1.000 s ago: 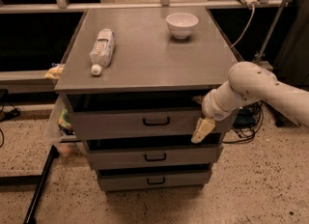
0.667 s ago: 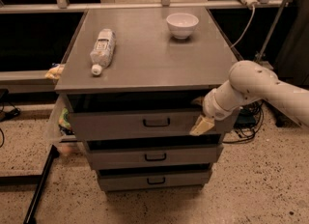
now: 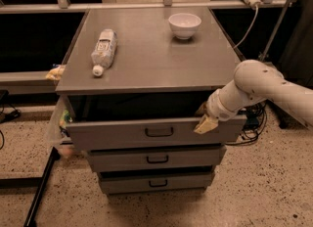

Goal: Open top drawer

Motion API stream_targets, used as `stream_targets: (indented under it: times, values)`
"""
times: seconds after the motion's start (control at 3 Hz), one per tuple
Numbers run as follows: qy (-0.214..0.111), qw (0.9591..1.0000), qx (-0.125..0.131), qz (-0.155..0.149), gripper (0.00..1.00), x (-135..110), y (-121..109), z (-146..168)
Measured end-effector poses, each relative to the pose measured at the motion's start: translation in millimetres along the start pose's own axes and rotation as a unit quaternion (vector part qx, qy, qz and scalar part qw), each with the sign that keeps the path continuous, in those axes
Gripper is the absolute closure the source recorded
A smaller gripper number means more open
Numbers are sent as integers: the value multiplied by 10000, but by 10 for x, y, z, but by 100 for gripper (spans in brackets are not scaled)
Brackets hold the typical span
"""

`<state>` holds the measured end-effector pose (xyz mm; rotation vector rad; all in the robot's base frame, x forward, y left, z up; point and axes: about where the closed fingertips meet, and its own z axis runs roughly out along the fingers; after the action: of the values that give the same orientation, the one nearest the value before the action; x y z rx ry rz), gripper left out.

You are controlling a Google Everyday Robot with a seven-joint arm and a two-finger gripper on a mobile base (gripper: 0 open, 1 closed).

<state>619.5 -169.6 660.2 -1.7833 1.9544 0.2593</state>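
Note:
The top drawer (image 3: 112, 134) is the widest grey front under the cabinet top, with a small black loop handle (image 3: 159, 132) at its centre. It stands pulled partway out, with a dark gap showing above its front. My gripper (image 3: 204, 121), at the end of the white arm (image 3: 254, 86), is at the upper edge of the drawer front near its right end, to the right of the handle. The mid-sized drawer (image 3: 156, 158) and the smallest drawer (image 3: 156, 182) below are shut.
On the grey cabinet top (image 3: 151, 64) lie a plastic bottle (image 3: 103, 50) on its side and a white bowl (image 3: 184, 24). A plastic bag (image 3: 55, 123) hangs at the left side. A black pole (image 3: 41, 187) leans at the lower left. Cables (image 3: 252, 123) lie at the right.
The top drawer has slid further out towards the camera and the dark gap above it is wider. My gripper is still at the drawer front's right end.

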Motion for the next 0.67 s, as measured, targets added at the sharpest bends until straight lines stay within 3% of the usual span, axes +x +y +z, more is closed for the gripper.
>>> stream_targets:
  times: [0.33,0.67]
  values:
    - [-150,9996,-188,125,100,36,154,-104]
    - [-160,9996,-202,134,100,45,168,-99]
